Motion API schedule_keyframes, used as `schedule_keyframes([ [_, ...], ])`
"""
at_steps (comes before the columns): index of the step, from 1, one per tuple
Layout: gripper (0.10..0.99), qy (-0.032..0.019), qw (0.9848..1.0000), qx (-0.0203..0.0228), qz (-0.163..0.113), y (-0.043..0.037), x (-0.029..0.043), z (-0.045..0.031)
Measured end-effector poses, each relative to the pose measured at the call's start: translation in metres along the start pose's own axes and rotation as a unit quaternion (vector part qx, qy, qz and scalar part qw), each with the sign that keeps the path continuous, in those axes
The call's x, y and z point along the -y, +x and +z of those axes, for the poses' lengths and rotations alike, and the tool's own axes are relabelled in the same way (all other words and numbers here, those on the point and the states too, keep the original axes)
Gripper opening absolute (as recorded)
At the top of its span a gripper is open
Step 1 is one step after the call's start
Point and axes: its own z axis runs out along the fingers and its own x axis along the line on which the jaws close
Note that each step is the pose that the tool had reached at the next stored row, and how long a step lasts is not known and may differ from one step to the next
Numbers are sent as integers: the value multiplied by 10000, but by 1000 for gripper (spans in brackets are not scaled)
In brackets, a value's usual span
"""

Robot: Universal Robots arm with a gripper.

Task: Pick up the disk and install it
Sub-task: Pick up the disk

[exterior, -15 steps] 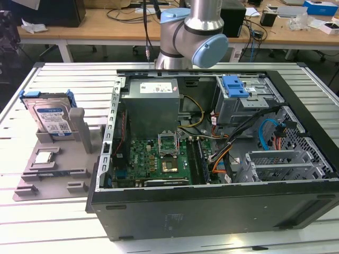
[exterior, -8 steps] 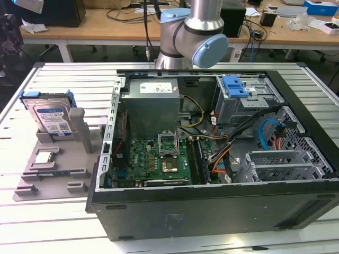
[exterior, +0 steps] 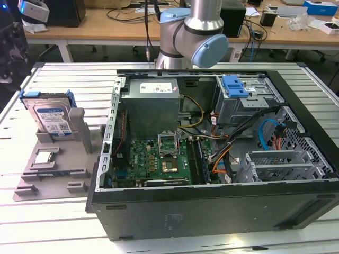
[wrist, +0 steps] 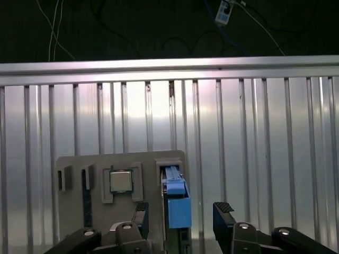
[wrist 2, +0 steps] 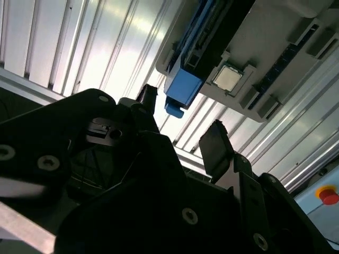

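The disk (exterior: 50, 117) stands on edge in a grey holder (exterior: 58, 164) at the exterior view's left, silver with a white-and-blue label and a blue rail frame. In both wrist views its blue-framed edge (wrist: 177, 203) (wrist 2: 183, 87) appears between my two black fingers. My gripper (wrist: 181, 209) (wrist 2: 181, 110) is open, still short of the disk with the fingers not yet around it, and I see no contact. Nothing is held.
A small square silver chip (wrist: 121, 181) sits in the holder beside the disk. The open computer case (exterior: 212, 137) lies at the exterior view's right, with a blue bracket (exterior: 234, 85) on its metal cage. The ribbed metal table (exterior: 63, 84) carries everything.
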Motion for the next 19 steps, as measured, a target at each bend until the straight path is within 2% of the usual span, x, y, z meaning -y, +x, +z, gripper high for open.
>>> schedule_keyframes([
  [5, 600, -3, 9998, -21, -193, -5, 37, 83],
  [7, 600, -6, 9995, -28, -322, -8, 74, 110],
  [9, 600, -7, 9993, -30, -371, -11, 102, 128],
  [13, 600, -8, 9990, -39, -440, -13, 144, 212],
  [16, 600, -11, 9985, -52, -550, -11, 196, 363],
  [19, 600, -11, 9982, -55, -597, -21, 205, 539],
])
